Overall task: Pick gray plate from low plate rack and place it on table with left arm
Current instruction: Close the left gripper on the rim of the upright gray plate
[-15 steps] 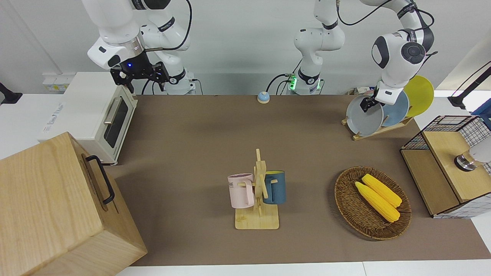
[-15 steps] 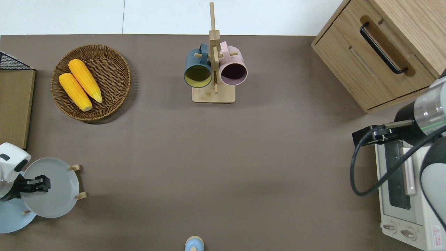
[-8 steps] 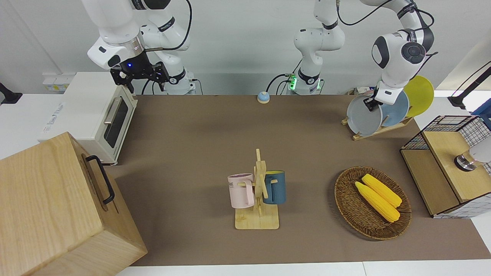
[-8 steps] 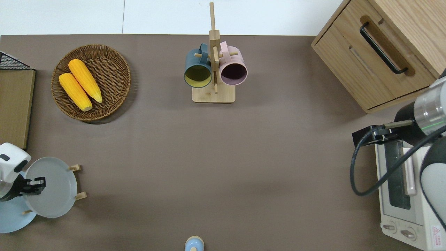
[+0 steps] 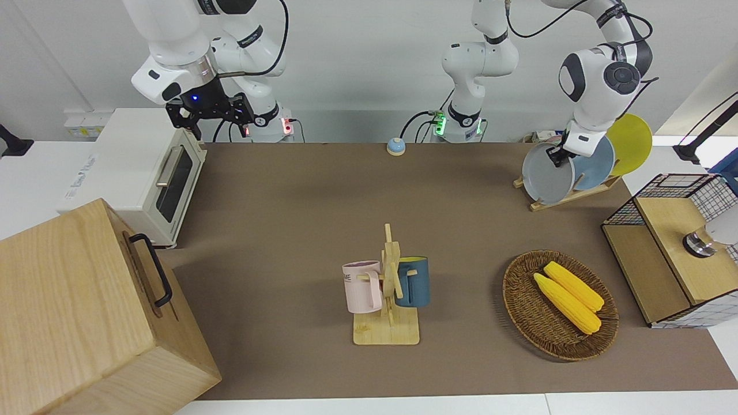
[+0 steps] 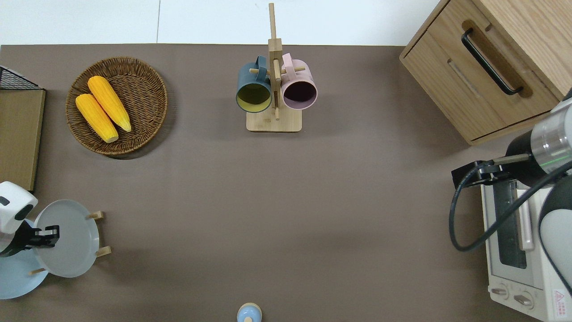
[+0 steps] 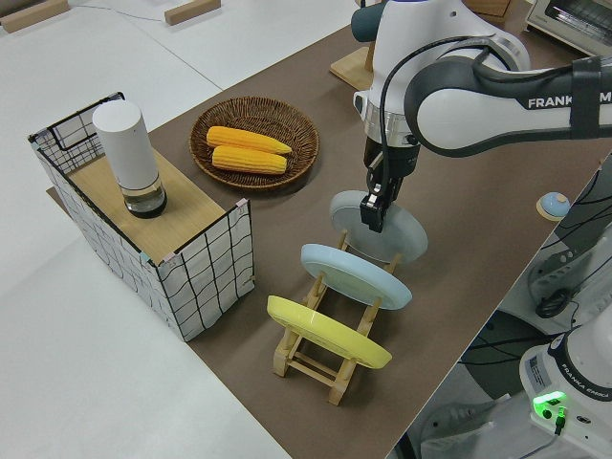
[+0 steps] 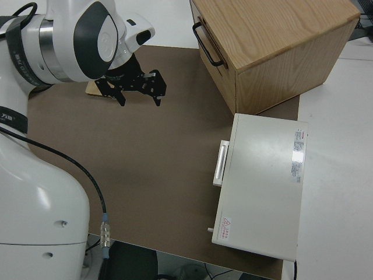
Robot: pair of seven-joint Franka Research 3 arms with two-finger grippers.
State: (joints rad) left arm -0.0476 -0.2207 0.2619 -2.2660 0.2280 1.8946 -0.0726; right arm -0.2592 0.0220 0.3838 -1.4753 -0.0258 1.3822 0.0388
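left gripper (image 7: 374, 208) pinching gray plate (image 5: 546, 174) rim | low plate rack (image 7: 325, 349): 3 plates

Robot lab: two bench-mounted arms (image 5: 599, 80), staged kitchenware.

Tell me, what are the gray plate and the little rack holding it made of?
The gray plate looks like smooth matte plastic or ceramic, evenly coloured without shine; I can't tell which. The low plate rack looks like pale unpainted wood, built from light slats and pegs.
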